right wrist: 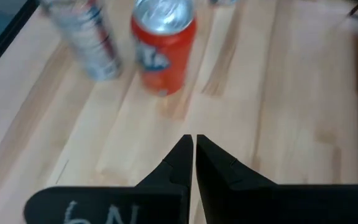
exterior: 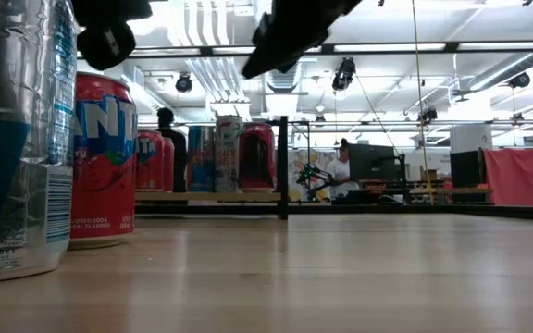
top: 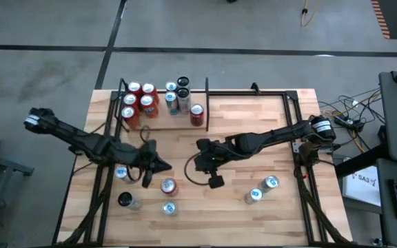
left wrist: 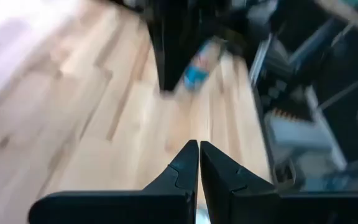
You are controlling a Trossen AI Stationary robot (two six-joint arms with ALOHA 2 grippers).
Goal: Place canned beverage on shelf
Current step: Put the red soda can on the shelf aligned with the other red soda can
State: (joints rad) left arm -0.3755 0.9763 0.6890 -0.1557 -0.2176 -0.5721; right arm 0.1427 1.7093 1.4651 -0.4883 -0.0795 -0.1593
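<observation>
Red can [right wrist: 163, 53] just ahead of closed, empty right jaws.

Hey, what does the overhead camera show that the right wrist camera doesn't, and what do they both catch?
Only the high view shows the narrow shelf bay of thin black metal frame holding red and silver cans, the left gripper shut over the light wood table, and two blue-and-silver cans near the right side.

Only the right wrist view shows the right gripper close up, its two dark fingers pressed together and holding nothing.

Both show the red can with the silver top standing on the table, with a silver can beside it.
</observation>
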